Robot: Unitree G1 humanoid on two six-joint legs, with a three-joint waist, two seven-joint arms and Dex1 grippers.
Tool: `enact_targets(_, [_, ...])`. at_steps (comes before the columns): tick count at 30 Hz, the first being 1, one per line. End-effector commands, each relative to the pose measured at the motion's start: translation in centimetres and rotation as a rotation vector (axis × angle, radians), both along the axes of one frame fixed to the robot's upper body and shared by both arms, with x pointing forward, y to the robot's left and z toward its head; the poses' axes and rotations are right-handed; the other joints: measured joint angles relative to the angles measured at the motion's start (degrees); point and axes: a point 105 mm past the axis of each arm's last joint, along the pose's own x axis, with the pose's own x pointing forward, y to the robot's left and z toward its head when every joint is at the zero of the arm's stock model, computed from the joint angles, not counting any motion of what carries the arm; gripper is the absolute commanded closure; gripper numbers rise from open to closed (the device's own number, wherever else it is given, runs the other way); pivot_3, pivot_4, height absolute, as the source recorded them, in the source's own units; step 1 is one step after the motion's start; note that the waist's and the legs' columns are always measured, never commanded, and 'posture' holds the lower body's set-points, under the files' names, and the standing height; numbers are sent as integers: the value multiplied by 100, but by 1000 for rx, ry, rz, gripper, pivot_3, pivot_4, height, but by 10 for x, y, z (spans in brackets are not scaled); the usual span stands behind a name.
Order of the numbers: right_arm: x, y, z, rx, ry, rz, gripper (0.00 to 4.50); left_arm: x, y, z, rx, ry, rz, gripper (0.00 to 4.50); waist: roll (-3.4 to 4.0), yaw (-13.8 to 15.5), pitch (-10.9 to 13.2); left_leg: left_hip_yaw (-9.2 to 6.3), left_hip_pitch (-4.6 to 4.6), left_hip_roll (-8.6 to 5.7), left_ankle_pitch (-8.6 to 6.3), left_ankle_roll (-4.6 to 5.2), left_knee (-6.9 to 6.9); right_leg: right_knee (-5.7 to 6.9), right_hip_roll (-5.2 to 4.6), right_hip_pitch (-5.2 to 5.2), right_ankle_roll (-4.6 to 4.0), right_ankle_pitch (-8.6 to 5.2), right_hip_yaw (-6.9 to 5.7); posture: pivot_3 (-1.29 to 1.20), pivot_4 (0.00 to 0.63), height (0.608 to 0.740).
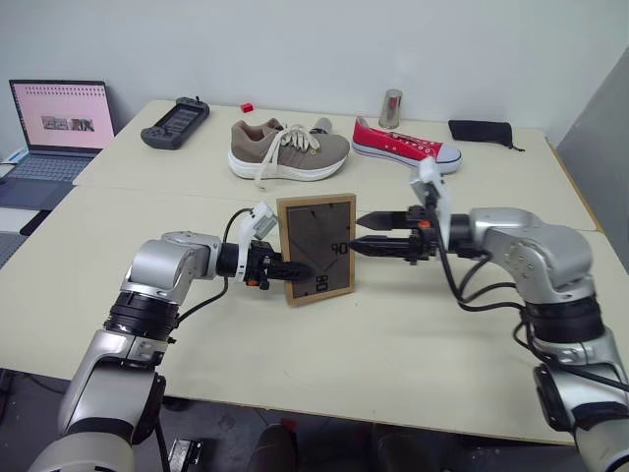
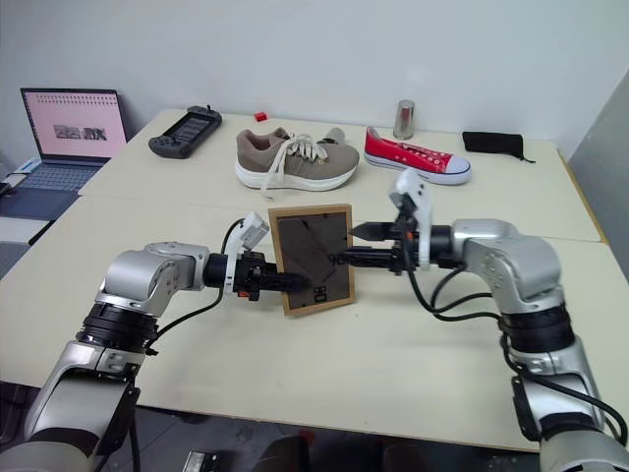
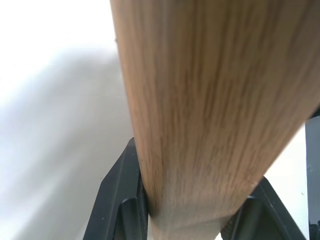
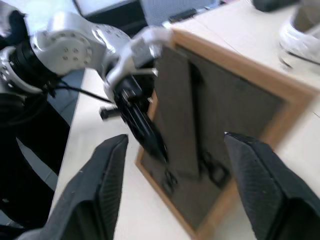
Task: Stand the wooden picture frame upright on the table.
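Head cameras: the wooden picture frame (image 1: 316, 249) stands nearly upright on the table (image 1: 393, 344), dark back panel toward me, leaning slightly. My left gripper (image 1: 278, 267) has its jaws clamped on the frame's left edge, low down; I judge this grip is what steadies it. My right gripper (image 1: 366, 234) sits level at the frame's right edge, jaws apart, holding nothing.

Behind the frame, well apart: tan sneaker (image 1: 288, 151), red sneaker (image 1: 405, 144), metal cup (image 1: 391, 108), black pouch (image 1: 482, 131), game controller (image 1: 175, 123), laptop (image 1: 54, 128). None blocks the work area.

Left wrist: wood edge gripped between both black fingers (image 3: 120, 200).

Right wrist: open fingers (image 4: 100, 190) frame the back panel; the stand is already swung out from it.
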Motion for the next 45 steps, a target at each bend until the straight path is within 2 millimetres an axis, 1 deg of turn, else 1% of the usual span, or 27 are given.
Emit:
enact_targets(1, [4, 17, 11, 12, -69, 13, 184, 2, -1, 14, 12, -65, -22, 3216, 0, 1, 0, 0, -1, -1, 0, 0, -1, 0, -1, 0, 0, 0, 0, 0, 150, 740])
enact_targets(2, [5, 20, 11, 16, -72, 14, 37, 2, -1, 14, 12, -65, -24, 3216, 0, 2, 0, 0, -1, -1, 0, 0, -1, 0, -1, -1, 0, 0, -1, 0, 150, 740])
enact_targets(7, [-1, 41, 8, 12, -100, 72, 37, -1, -3, 15, 7, -67, -34, 3216, 0, 1, 0, -1, -2, 0, 0, 0, -1, 2, -1, -2, 0, 0, -3, 0, 150, 740])
enact_targets(9, [-10, 46, 9, 13, -96, 124, 37, -2, -4, 17, 4, -68, -35, 3216, 0, 1, 0, -1, -1, 1, 0, 0, -1, 3, -1, -4, 0, 0, -4, 0, 150, 740])
enact_targets(12, [-26, 43, 6, -14, -82, 208, 37, -3, -3, 17, 4, -66, -32, 3216, 1, 2, 1, -1, -2, 1, 0, -1, -1, 3, -1, -4, 0, 0, -4, 0, 150, 740])
enact_targets(14, [-36, 35, 4, -31, -54, 254, 37, -4, 0, 16, 8, -63, -28, 3216, 1, 3, 1, -2, -3, 1, 0, 0, -1, 3, -1, -3, 0, 0, -6, 0, 150, 740])
enact_targets(16, [-40, 26, 4, -39, -31, 265, 37, -4, 1, 15, 9, -60, -26, 3216, 1, 4, 1, -3, -3, 1, 0, 0, -2, 2, -1, -3, 0, 0, -6, 0, 150, 740])
enact_targets(20, [-13, 2, -4, -101, -90, 99, 37, -6, 3, 15, 11, -59, -27, 3216, 1, 4, 1, -3, -3, 1, 0, 0, -1, 2, -1, -3, 0, 0, -6, 0, 150, 740])
enact_targets(23, [-2, -14, -4, -123, -115, 24, 37, -8, 2, 15, 9, -51, -34, 3216, 1, 0, 1, -2, -2, 2, 0, 0, 0, 1, 0, -4, 0, 0, -4, 0, 150, 740])
enact_targets(25, [1, -34, -7, -156, -116, -17, 37, -11, 3, 17, 1, -42, -41, 3216, 0, 3, 1, -1, -2, 1, 0, 0, 0, 2, 0, -7, 0, 0, -3, 0, 150, 740])
enact_targets(27, [1, -59, -16, -234, -133, -49, 37, -14, 3, 19, -26, -4, -41, 3216, 0, 7, 1, 0, -5, 0, 0, 0, -1, 2, -1, -7, 0, 0, -3, 0, 150, 740])
enact_targets(29, [5, -81, -20, -298, -196, -106, 37, -18, 3, 23, -73, 85, -33, 3216, -1, 36, 2, 0, -6, -2, -1, 1, -2, 0, -2, -7, 0, 0, -2, 0, 150, 740])
enact_targets(31, [18, -96, -19, -353, -370, -185, 37, -25, 3, 24, -107, 197, -33, 3216, -4, 33, 3, 0, -7, -2, -1, 1, -3, -5, -2, -7, 0, 0, -2, 0, 150, 740])
enact_targets(32, [21, -99, -21, -383, -444, -195, 37, -28, 3, 23, -109, 241, -33, 3216, -4, 19, 3, 1, -8, -2, -1, 1, -3, -6, -2, -7, 1, -1, -3, 0, 150, 740])
enact_targets(35, [22, -100, -33, -510, -747, -106, 37, -36, 2, 27, -151, 382, -36, 3216, -4, -33, 5, 5, -6, 0, -1, 2, -2, -4, 0, -12, 3, -2, 2, 0, 150, 740])
enact_targets(37, [22, -92, -34, -527, -1001, -50, 37, -40, -2, 37, -210, 475, -41, 3216, -6, -51, 6, 4, -5, 1, -1, 1, 0, -2, 3, -13, 3, -2, 2, 0, 150, 740])
enact_targets(40, [15, -71, -24, -472, -1422, 26, 37, -46, -11, 50, -294, 588, -73, 3216, -6, -87, 6, 5, -5, 1, 0, 1, 2, 3, 2, -17, 4, -2, 3, 0, 150, 740])
enact_targets(43, [9, -62, -17, -401, -1614, 55, 37, -48, -15, 53, -323, 609, -99, 3216, -5, -117, 6, 5, -5, 0, 1, -1, 2, 8, 0, -19, 2, -1, 3, 0, 150, 740])
enact_targets(45, [4, -52, -11, -332, -1724, 72, 37, -57, -21, 51, -307, 611, -141, 3216, -5, -127, 6, 3, -3, 0, 9, -15, 3, 17, -3, -19, 0, 0, 2, 0, 150, 740])
